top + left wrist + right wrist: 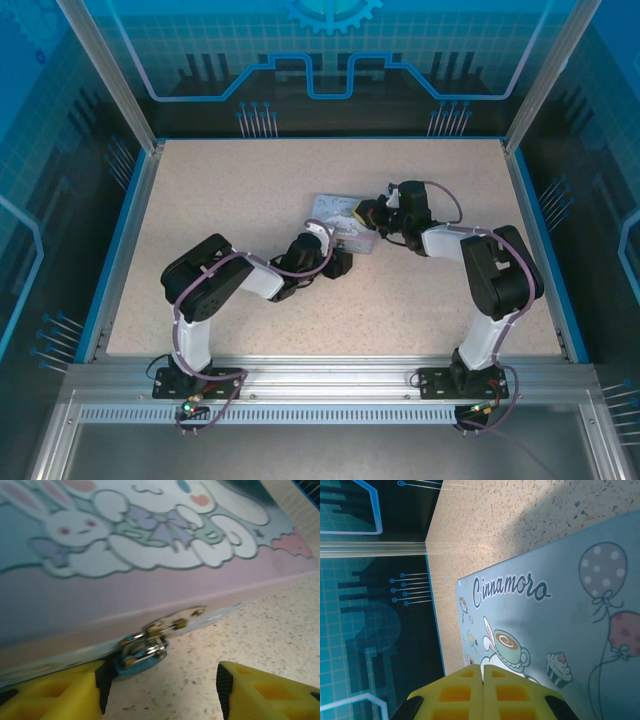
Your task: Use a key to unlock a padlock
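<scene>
One padlock (142, 652) hanging from one tin (150, 595), left end effector (160, 690) parted, empty, right end effector (483, 690) closed, nothing visible held

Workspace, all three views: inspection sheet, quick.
Surface: speckled beige table, carrying the tin.
Job's things: padlock hangs from the hasp on the tin front, low against the table.
Clutter: nothing seen.
Hands: left hand open, low at the table, padlock just beyond one finger; right hand shut, fingers pressed together by the tin's lid.
Cables: purple cables run along both arms, away from the tin.
Surroundings: blue printed panels; aluminium frame at the near edge.
</scene>
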